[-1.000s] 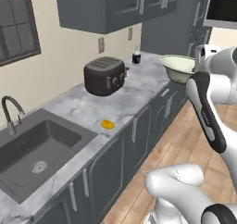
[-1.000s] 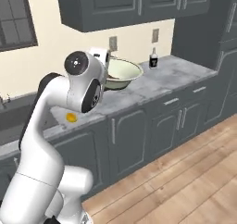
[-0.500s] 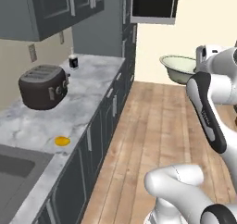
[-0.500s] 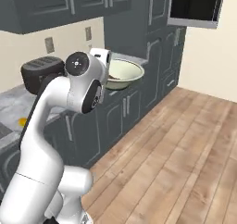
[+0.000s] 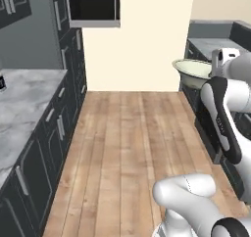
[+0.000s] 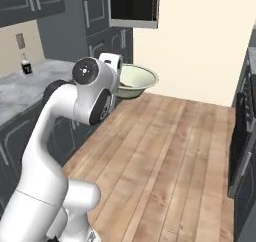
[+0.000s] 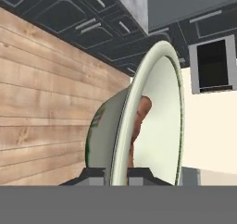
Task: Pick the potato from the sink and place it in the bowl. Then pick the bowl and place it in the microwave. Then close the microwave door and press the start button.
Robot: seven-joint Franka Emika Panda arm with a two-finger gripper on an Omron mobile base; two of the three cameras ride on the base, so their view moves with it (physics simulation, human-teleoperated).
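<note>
I carry the bowl (image 6: 136, 80) with the potato (image 7: 140, 116) inside, claw (image 7: 119, 174) pinching its rim; next I must reach the open microwave (image 6: 133, 7).

No text, label, brand, number or sign can be read on anything here.

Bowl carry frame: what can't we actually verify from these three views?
- Potato: hand view shows just a brown sliver; the bowl wall hides the rest. In the left base view the rim covers it.
- Gripper: fingertips visible in the hand view; the arm blocks it in the base views.
- Microwave: top cropped in both base views; door and control panel not discernible.
</note>
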